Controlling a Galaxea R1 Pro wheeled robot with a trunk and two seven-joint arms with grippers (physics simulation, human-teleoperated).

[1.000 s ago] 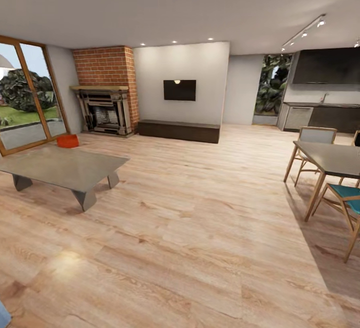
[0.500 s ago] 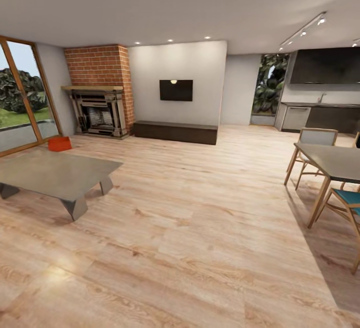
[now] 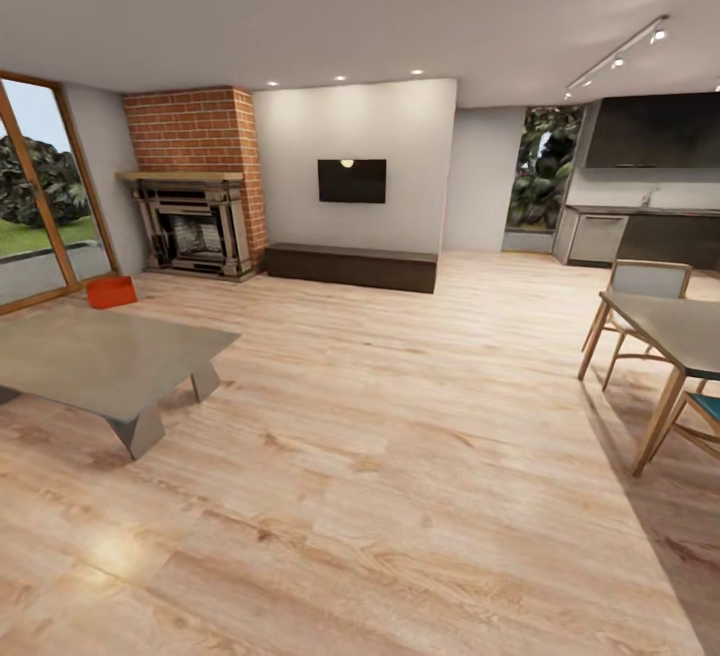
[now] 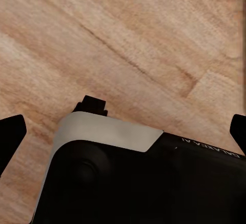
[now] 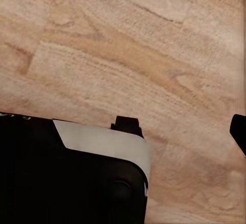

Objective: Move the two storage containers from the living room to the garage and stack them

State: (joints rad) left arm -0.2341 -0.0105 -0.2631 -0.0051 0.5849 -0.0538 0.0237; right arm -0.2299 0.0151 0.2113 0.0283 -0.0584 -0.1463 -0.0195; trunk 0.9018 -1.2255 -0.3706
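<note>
This is a home, an open-plan living room joined to a kitchen and dining corner. Light wood plank flooring (image 3: 400, 456) runs throughout. A red brick fireplace (image 3: 195, 181) stands beside a wall-mounted television (image 3: 352, 180) with a long dark low cabinet (image 3: 350, 266) under it. Wood-framed glass doors (image 3: 45, 196) look onto a garden. A low coffee table (image 3: 100, 361) sits in the lounge; a dining table (image 3: 675, 331) with wooden chairs (image 3: 645, 286) stands near dark kitchen units (image 3: 650, 231).

- My left gripper (image 4: 122, 131), with black fingers, hung spread wide open above my dark base.
- My right gripper's opening could not be judged.
</note>
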